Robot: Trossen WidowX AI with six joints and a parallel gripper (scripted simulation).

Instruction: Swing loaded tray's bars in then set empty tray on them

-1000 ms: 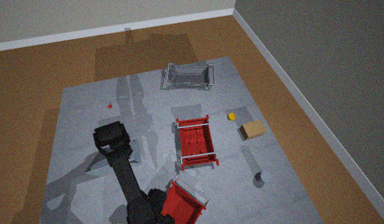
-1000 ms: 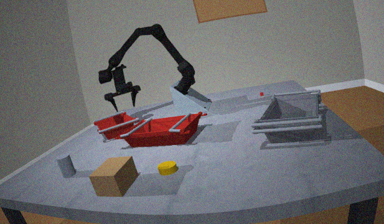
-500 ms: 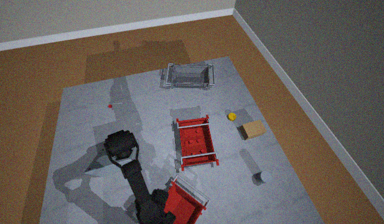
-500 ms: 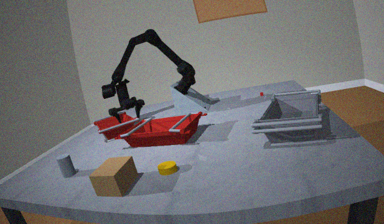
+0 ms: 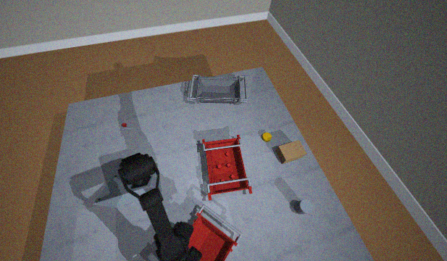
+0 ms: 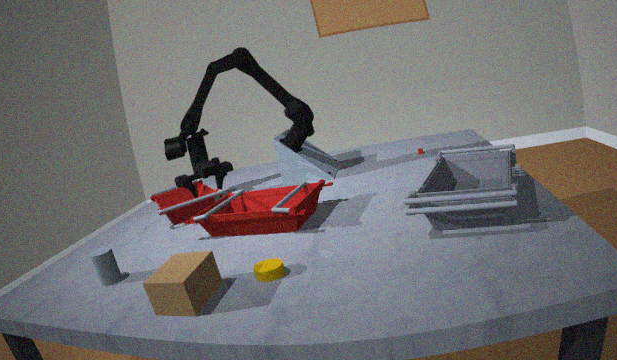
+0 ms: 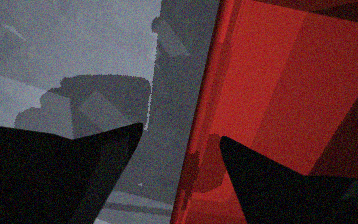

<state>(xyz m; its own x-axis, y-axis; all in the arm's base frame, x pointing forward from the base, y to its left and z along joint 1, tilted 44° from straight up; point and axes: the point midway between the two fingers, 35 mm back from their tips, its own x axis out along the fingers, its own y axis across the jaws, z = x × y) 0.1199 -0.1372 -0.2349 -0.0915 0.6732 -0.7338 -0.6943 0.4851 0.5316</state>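
Pale walls with a white skirting meet in a corner above a brown floor in the top view, where the grey, faintly mottled table (image 5: pixel 165 119) (image 6: pixel 348 300) stands. On it the loaded tray (image 5: pixel 243 164) (image 6: pixel 258 225), red with small blocks inside, sits near the middle, both its bars (image 5: pixel 223 147) lying in across its top. Nearer the bottom edge is the empty tray (image 5: pixel 209 237) (image 6: pixel 180 212) (image 7: pixel 275 65), turned at an angle, close beside the loaded one. Swinging the bars looks finished, so picking up the empty tray seems the step in hand. Across the exterior view, the gripper (image 6: pixel 204 189) (image 7: pixel 182 134) reaches down at the empty tray; a grey tray (image 6: pixel 463 200) (image 5: pixel 218 88) stands well apart, and a table leg shows beneath the thick tabletop. From the wrist, the jaws stand wide, though short of fully open, with the empty tray's side wall running between the tips and nothing yet gripped. Next the fingers should centre on that wall and close firmly, before a level lift.
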